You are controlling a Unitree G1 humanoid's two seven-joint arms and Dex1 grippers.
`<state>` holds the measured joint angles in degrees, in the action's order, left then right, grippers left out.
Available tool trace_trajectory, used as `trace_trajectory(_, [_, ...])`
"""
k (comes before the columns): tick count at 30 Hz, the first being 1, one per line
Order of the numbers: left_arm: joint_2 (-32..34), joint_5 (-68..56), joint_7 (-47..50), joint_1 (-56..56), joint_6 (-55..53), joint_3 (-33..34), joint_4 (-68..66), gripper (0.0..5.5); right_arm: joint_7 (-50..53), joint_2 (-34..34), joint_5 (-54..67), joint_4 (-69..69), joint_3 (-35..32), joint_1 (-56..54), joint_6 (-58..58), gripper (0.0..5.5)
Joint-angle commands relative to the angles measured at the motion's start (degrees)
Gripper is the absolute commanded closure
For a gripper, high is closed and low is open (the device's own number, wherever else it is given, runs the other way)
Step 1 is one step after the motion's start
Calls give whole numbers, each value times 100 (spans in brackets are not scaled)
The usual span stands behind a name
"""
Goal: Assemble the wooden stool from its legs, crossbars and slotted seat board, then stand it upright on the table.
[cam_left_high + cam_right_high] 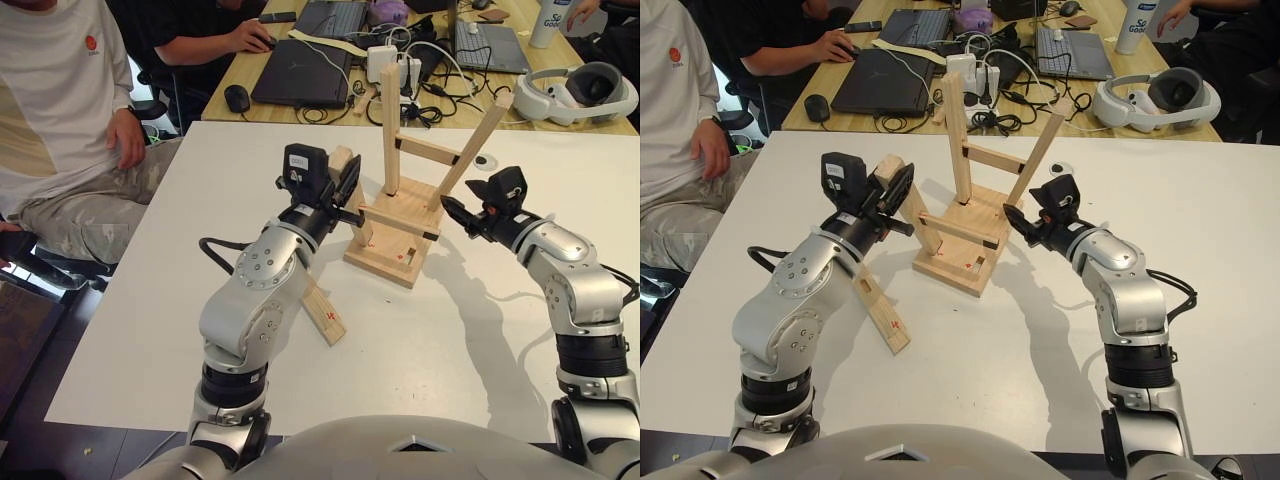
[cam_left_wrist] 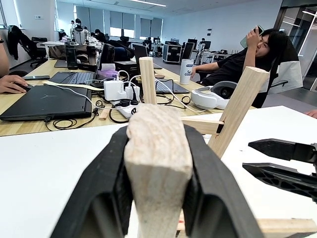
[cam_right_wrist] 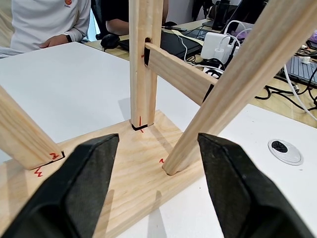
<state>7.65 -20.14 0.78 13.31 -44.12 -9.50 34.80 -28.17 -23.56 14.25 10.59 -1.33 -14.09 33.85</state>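
Stool [image 1: 392,185], part-built, sits upside down near the middle of the white surface [image 1: 450,340], its seat board [image 1: 385,265] lying flat with the legs pointing up. An upright leg [image 1: 390,130] and a slanted leg [image 1: 472,150] stand in the board's far side, joined high up by a crossbar [image 1: 428,150]. At the board's left corner a third leg [image 2: 157,148] leans outward, its foot on the board, and a lower crossbar [image 1: 400,222] runs from it along the near side. The left hand [image 1: 348,190] is clamped on this third leg near its top, with both fingers pressed against the wood. The right hand [image 1: 455,217] is partly open well above the level of the board, short of the slanted leg, fingertips facing the board, with no contact visible. A loose leg [image 1: 325,312] lies flat on the surface under the left arm, apart from the board. A round cable port [image 1: 487,162] sits in the surface beyond the right hand. Behind, a wooden desk [image 1: 240,70] carries laptops [image 1: 300,75] and a headset [image 1: 575,90], and a person [image 1: 60,100] sits at the left edge.
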Motion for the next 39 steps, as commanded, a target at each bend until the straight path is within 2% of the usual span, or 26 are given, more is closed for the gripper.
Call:
trace_trajectory(1, [-28,9,-103,-39,-98,123,-169,403,39,23,21,-15,-44,-122,-58,251])
trace_trajectory(4, [-164,-108,-142,11,-55,333,-83,357,40,37,36,-5,-47,-115,-61,251])
trace_trajectory(8, [-324,-322,8,367,-66,1008,-9,297,39,44,69,62,-57,-60,-24,251])
trace_trajectory(10, [-198,-517,-34,537,-180,1418,100,297,54,48,87,119,-78,-25,-8,251])
trace_trajectory(12, [235,-633,-170,580,-512,1797,224,297,70,38,108,160,-135,4,-15,251])
trace_trajectory(16, [1727,-729,-875,254,-1393,2362,157,297,209,57,182,460,-357,232,27,251])
trace_trajectory(19, [2111,-698,-869,217,-2123,2572,2,297,353,111,206,679,-425,412,75,251])
trace_trajectory(21, [2161,-745,-788,26,-3043,2381,45,297,455,146,233,821,-460,508,113,251])
trace_trajectory(23, [1888,-859,-774,-210,-3747,2225,182,276,562,186,249,916,-461,559,148,251])
trace_trajectory(26, [1010,-888,-569,-161,-4670,2287,264,238,699,252,258,1075,-457,664,193,251])
trace_trajectory(27, [771,-840,-417,-196,-4790,2294,210,212,752,294,262,1147,-455,702,219,251])
trace_trajectory(30, [-344,-254,596,-348,-4836,2612,-80,210,977,497,322,1358,-485,828,291,251])
trace_trajectory(35, [-509,298,1133,-197,-4836,2710,-485,210,1281,786,338,1587,-370,912,330,251])
trace_trajectory(39, [-1017,407,1268,124,-4837,2832,-729,210,1447,977,318,1543,-273,795,286,251])
